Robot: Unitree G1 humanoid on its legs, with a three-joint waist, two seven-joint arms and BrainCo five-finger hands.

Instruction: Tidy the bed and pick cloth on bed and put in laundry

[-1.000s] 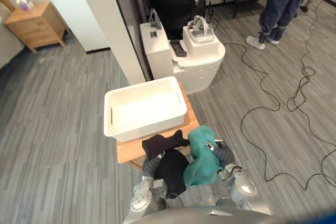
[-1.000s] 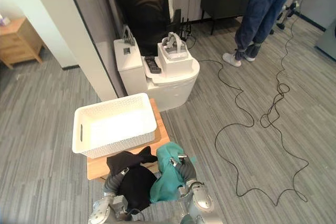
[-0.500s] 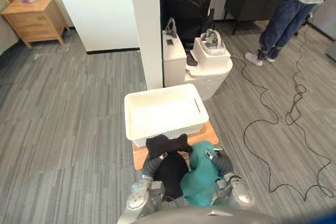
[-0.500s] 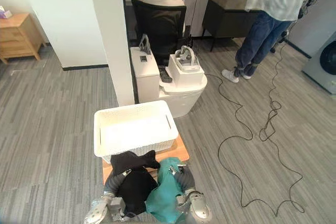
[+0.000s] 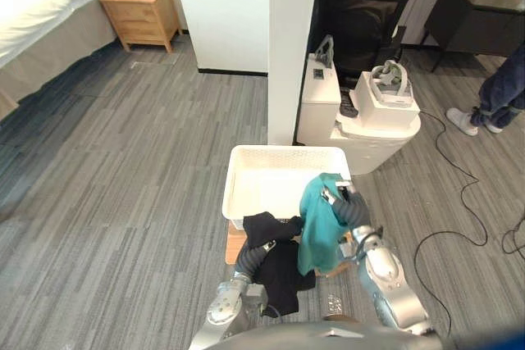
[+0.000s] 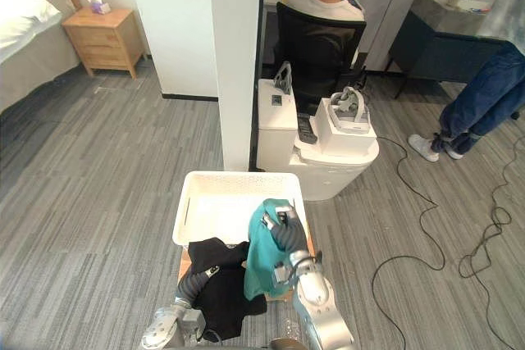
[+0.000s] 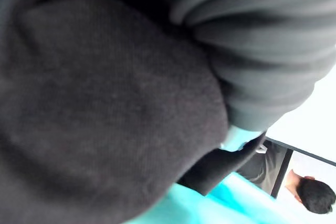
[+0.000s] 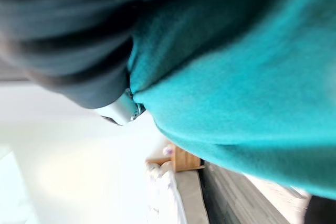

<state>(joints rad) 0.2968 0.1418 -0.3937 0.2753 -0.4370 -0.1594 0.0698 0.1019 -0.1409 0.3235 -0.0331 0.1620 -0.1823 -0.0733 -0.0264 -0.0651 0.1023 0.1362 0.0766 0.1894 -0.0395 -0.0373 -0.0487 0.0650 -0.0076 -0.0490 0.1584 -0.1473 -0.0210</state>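
Teal cloth (image 5: 317,229) overhangs basket (image 5: 283,151) near rim; black cloth (image 5: 283,272) just outside.

The basket (image 5: 283,150) sits on a table (image 5: 233,249), pillar (image 5: 294,38) behind.

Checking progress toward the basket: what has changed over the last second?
The camera has swung. The right hand, fingers shut on the teal cloth, has lifted it forward over the near rim of the white basket. The left hand keeps the black cloth low before the basket.
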